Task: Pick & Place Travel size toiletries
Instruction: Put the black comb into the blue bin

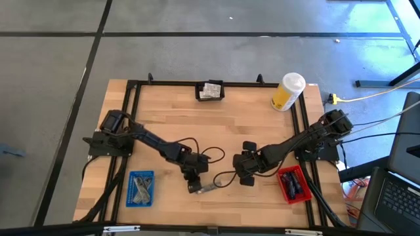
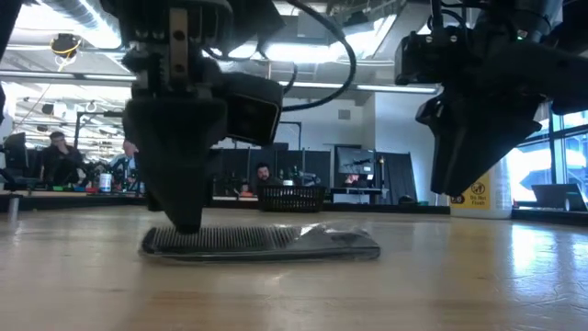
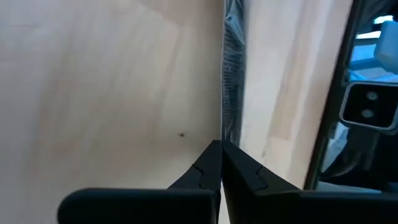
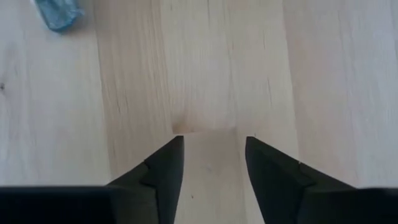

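One wrapped comb [image 2: 262, 242] lies flat on the table [image 1: 223, 124], and my left hand [image 1: 194, 187] has its fingers pressed together, pinching one end of it. My right hand [image 1: 246, 165] hovers beside, fingers spread, holding nothing. One blue tray [image 1: 140, 189], one red tray [image 1: 293, 184], one yellow container [image 1: 287, 92].

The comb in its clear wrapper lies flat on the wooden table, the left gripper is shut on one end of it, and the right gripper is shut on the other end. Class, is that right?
Not quite. The right gripper is open and holds nothing, as the right wrist view shows. The rest stands: the comb lies flat on the table, with the left gripper shut on one end.
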Available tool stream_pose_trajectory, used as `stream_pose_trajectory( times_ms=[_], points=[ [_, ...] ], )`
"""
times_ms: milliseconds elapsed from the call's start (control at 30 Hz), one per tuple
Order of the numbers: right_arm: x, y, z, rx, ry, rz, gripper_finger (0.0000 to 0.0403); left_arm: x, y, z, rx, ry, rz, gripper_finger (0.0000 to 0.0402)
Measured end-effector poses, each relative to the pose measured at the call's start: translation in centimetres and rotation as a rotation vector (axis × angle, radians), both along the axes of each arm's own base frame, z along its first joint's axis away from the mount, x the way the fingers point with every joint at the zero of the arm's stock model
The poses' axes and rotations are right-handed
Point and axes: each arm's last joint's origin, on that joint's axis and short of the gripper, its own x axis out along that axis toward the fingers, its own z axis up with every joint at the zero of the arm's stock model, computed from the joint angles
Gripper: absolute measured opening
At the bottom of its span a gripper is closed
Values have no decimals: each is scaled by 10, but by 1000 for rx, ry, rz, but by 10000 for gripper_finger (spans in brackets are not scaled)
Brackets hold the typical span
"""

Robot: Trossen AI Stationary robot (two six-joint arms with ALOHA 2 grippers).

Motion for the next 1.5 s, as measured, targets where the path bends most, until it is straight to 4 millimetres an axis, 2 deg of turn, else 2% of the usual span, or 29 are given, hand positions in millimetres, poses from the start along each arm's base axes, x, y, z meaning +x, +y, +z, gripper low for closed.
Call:
stream_pose_trajectory(
  times_ms=[167, 567, 933, 1100, 1500],
  points=[
    [0, 0, 0, -6, -2, 0, 156, -2, -4, 9, -11, -12, 1, 2],
    [1, 0, 0, 0, -6, 11, 139, -26, 1, 60, 93, -23, 106, 1],
    [2, -2, 0, -33, -10, 35, 150, -53, -13, 80, 137, 60, 217, 1],
    [6, -14, 0, -40, -7, -3, 135, -70, -22, 91, 158, 87, 297, 1],
    [20, -61, 0, -99, 17, -5, 91, -118, -56, 111, 147, 143, 525, 2]
  ],
)
